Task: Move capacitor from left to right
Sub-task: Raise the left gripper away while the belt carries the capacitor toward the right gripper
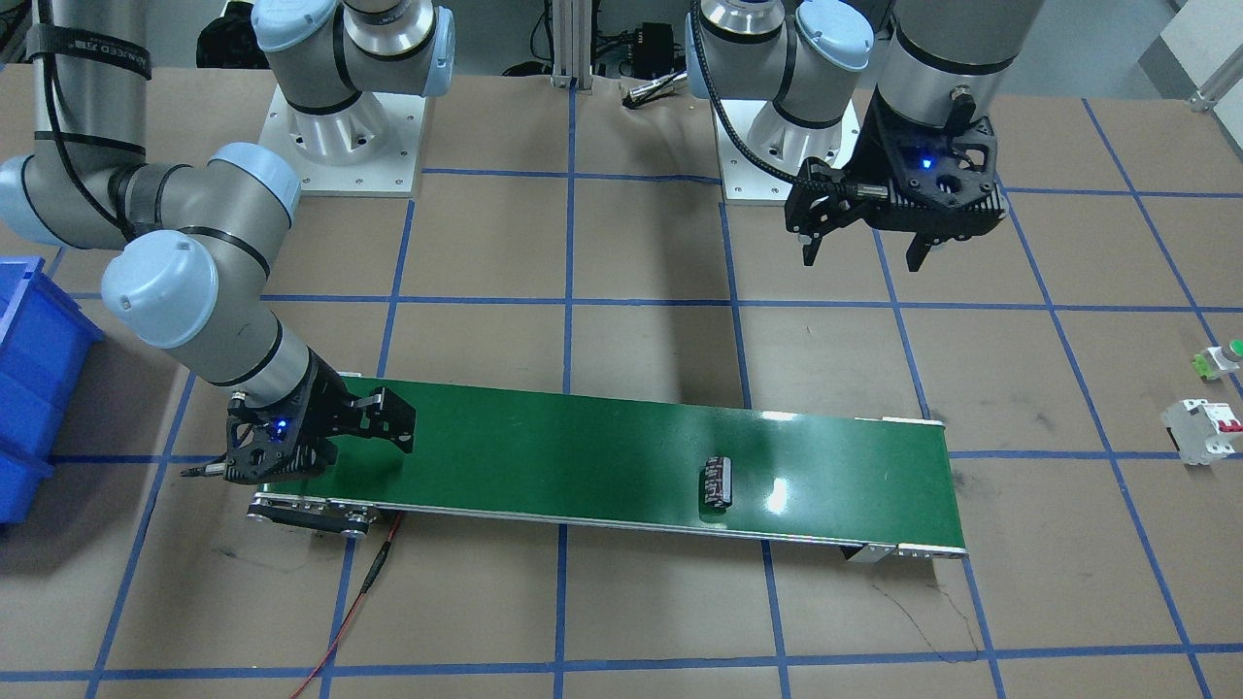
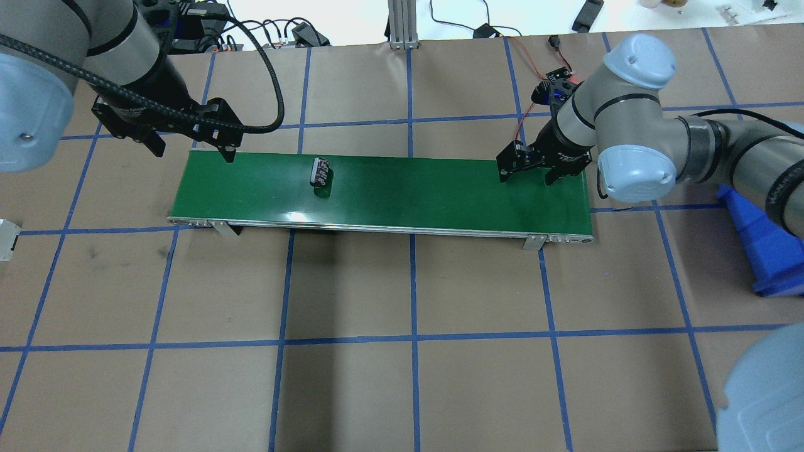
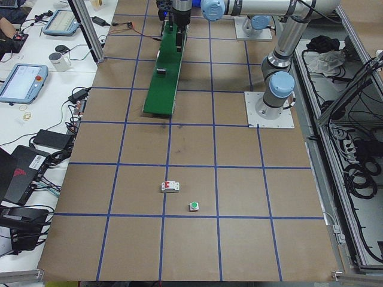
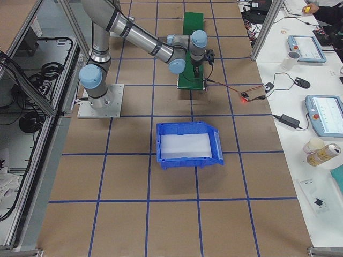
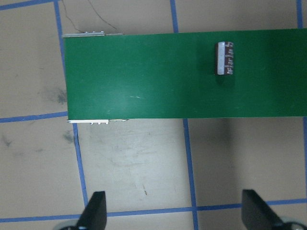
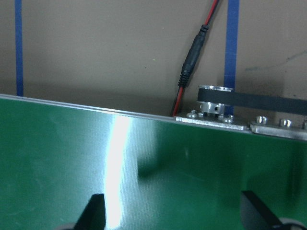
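Two fingers are standing spread wide on my left end effector (image 1: 863,260), pinching nothing, as it is hanging raised above the brown bench (image 1: 641,243) near the left end of the green belt (image 1: 583,456). The capacitor (image 1: 718,482) is lying on its side across that belt, toward its left end, apart from both arms. My right end effector (image 2: 527,179) is hovering low over the belt's right end, likewise spread and empty; whether its tips are touching the belt surface I cannot quite judge from these angles.
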Available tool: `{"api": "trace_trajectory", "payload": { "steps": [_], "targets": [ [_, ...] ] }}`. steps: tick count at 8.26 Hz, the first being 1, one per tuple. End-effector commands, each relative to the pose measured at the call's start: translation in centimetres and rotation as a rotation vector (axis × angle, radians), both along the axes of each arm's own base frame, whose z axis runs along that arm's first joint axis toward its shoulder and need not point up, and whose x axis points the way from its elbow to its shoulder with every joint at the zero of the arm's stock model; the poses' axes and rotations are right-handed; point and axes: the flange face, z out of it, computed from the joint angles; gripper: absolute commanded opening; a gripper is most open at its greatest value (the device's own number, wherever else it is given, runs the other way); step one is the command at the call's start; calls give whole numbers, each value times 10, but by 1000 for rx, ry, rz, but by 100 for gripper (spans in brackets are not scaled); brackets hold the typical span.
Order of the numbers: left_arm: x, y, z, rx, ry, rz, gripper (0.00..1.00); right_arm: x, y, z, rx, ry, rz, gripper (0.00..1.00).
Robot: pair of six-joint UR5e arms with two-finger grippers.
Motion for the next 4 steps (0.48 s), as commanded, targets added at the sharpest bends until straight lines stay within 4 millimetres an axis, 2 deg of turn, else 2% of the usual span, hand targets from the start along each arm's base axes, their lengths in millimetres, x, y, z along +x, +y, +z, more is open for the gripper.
{"api": "trace_trajectory", "payload": {
  "steps": [1, 4],
  "targets": [
    [3, -8, -2, -37, -35, 40, 100, -4, 0, -1, -3, 13, 36, 100],
    [-3, -7, 0, -41, 34, 36, 100, -5, -1, 2, -3, 14, 41, 100]
  ]
}}
